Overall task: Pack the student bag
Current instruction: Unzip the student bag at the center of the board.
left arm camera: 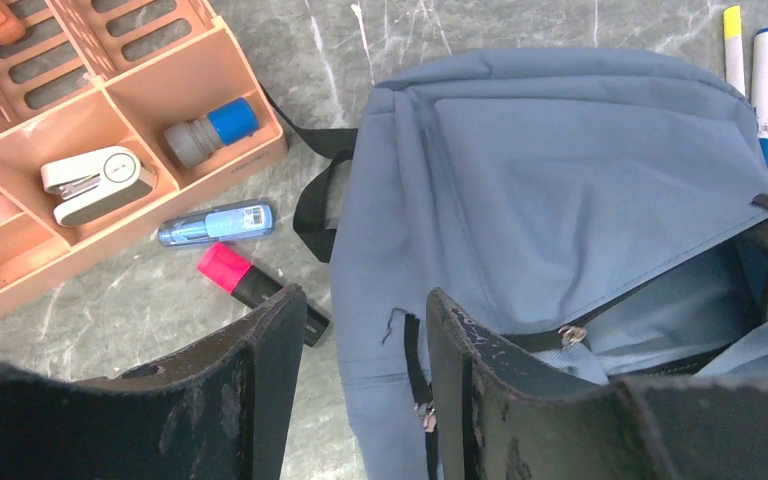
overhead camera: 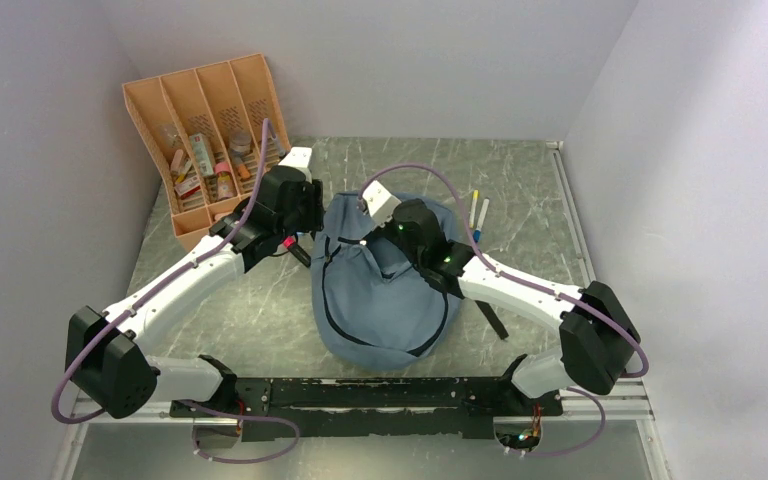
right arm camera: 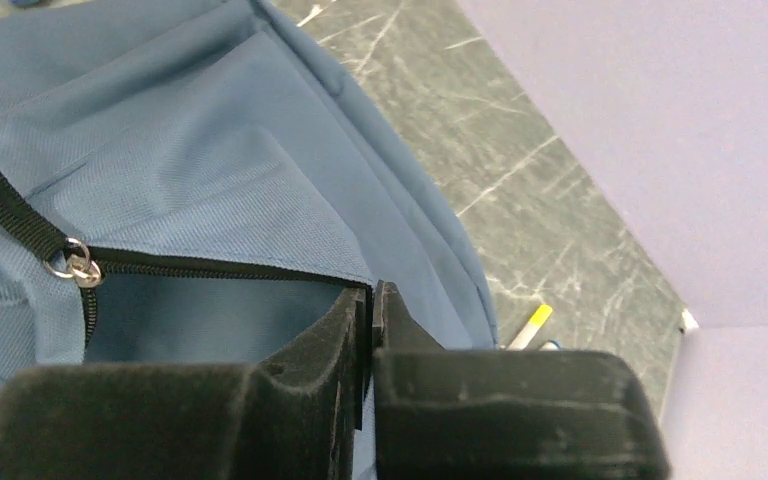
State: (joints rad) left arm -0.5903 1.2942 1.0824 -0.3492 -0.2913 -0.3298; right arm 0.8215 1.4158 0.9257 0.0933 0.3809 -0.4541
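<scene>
From above, the backpack [overhead camera: 385,295] lies in the middle of the table [overhead camera: 540,220], between the two arms, with its open top turned toward the far wall. The peach desk organiser [overhead camera: 210,120] stands off to its left, and two markers [overhead camera: 478,212] lie just beside its right shoulder. The left gripper [overhead camera: 305,225] hangs over the bag's left edge and the right gripper [overhead camera: 372,238] is down at its mouth, though this view doesn't show how either pair of jaws stands. The left wrist camera settles one of them: the jaws stand roughly half open with nothing between them. They are poised over the bag's edge, with a pink highlighter [left arm camera: 228,270] and a blue pen [left arm camera: 215,222] on the table close by. I'd take those two for the next things to go in. A stapler [left arm camera: 95,180] and a blue-capped bottle [left arm camera: 210,130] sit in the organiser's compartments. The right wrist camera shows its jaws pressed together right where the zip line [right arm camera: 220,268] runs into them. To my eye they are pinching the lip of the opening, most likely to hold the mouth open for the other arm.
</scene>
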